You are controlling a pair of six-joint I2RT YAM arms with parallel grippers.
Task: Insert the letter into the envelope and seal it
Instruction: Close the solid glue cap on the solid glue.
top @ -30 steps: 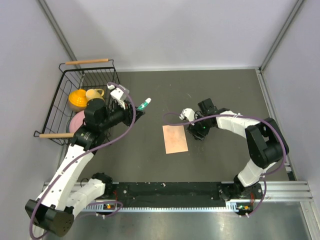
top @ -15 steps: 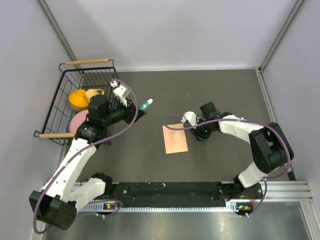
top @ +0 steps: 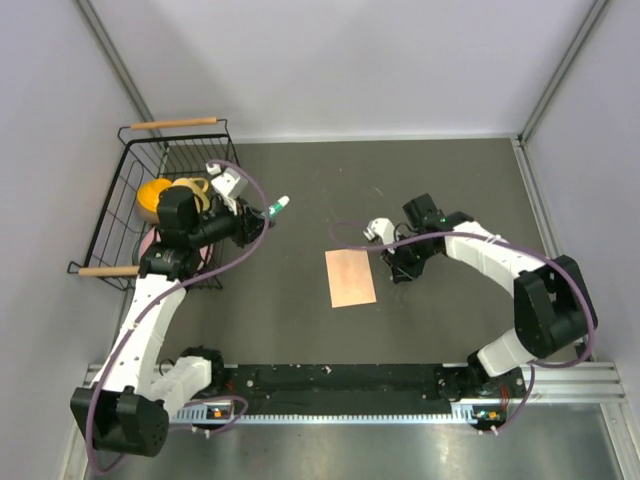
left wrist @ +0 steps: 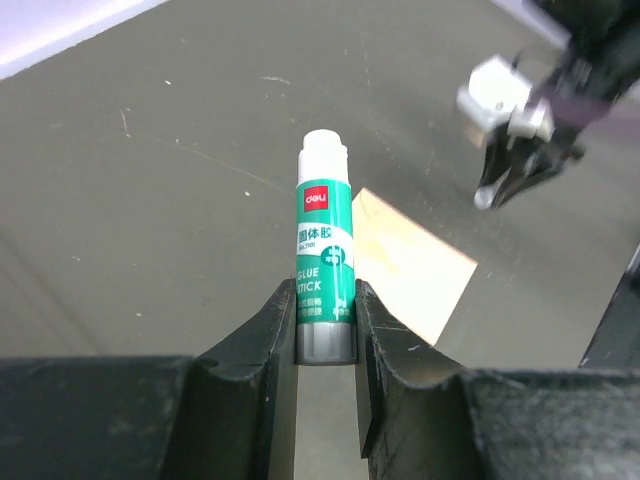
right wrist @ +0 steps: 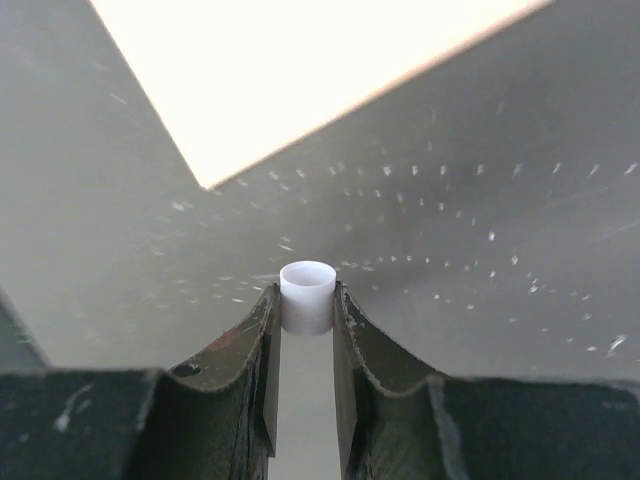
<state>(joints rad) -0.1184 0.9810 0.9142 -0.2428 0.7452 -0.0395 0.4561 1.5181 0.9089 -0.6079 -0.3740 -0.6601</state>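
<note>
The peach envelope [top: 351, 278] lies flat and closed on the dark table; it also shows in the left wrist view [left wrist: 412, 264] and the right wrist view [right wrist: 300, 70]. My left gripper [top: 262, 220] is shut on a white-and-green glue stick [left wrist: 324, 262], held in the air left of the envelope, its uncapped white tip [top: 283, 201] pointing away. My right gripper [top: 399, 270] is shut on the small white glue cap [right wrist: 307, 296], just right of the envelope's upper right corner. No letter shows.
A black wire basket [top: 135, 190] with wooden handles stands at the left, holding a yellow cup, an orange item and a pink plate. Grey walls close in the table at the back and sides.
My left arm has pulled back to the left with the glue stick. My right gripper stayed close to the envelope's upper right corner with only small shifts.
</note>
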